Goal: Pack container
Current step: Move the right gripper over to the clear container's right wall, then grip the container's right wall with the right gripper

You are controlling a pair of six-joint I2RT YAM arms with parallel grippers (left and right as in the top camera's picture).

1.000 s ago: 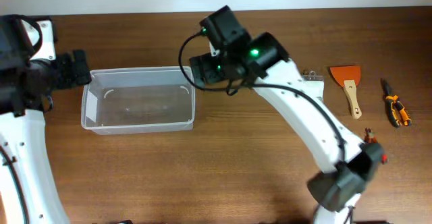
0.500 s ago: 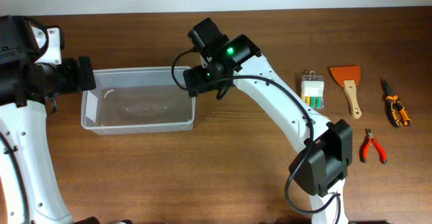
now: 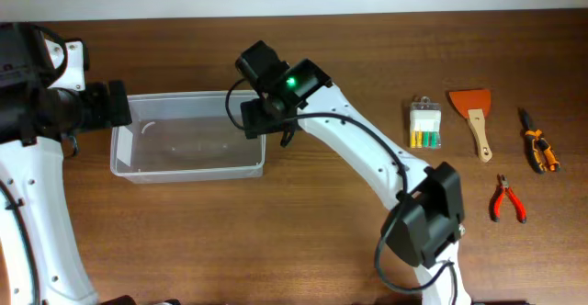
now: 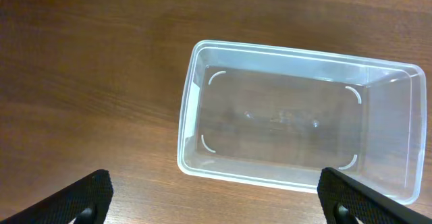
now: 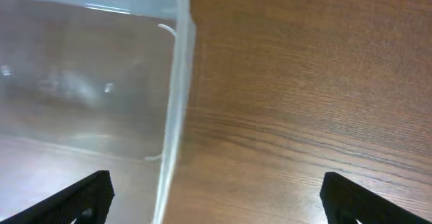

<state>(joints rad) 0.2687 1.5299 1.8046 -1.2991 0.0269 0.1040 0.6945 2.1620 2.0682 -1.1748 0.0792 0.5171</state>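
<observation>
1. Two sets of black fingertips come first. Through its wrist camera, my left gripper [image 4: 214, 198] has its tips spread wide apart with nothing between them.
2. My right gripper [image 5: 214, 198] is spread just as wide and grips nothing.
3. Beneath the left gripper lies the container [image 4: 185, 119], a clear tub standing upright on the wooden table [image 3: 322, 250]. The wood grain shows through its floor.
4. From the right wrist, the tub's right-end rim runs between my fingertips, with the tub to the left and wood to the right.
5. From overhead, the container sits left of centre with its long side across the table. The left gripper is at its left end and the right gripper hangs over its back right corner. I cannot tell whether either touches it. A green light [image 3: 292, 83] glows on the right arm.
6. Farther right, well apart from the tub:
   - A small clear pack [image 3: 424, 126] of yellow-green pieces, its print too small for me to read.
   - An orange scraper [image 3: 473, 114] with a pale handle.
   - Red-handled pliers [image 3: 505, 199].
   - An orange-and-black hand tool [image 3: 537, 147] nearest the edge.
</observation>
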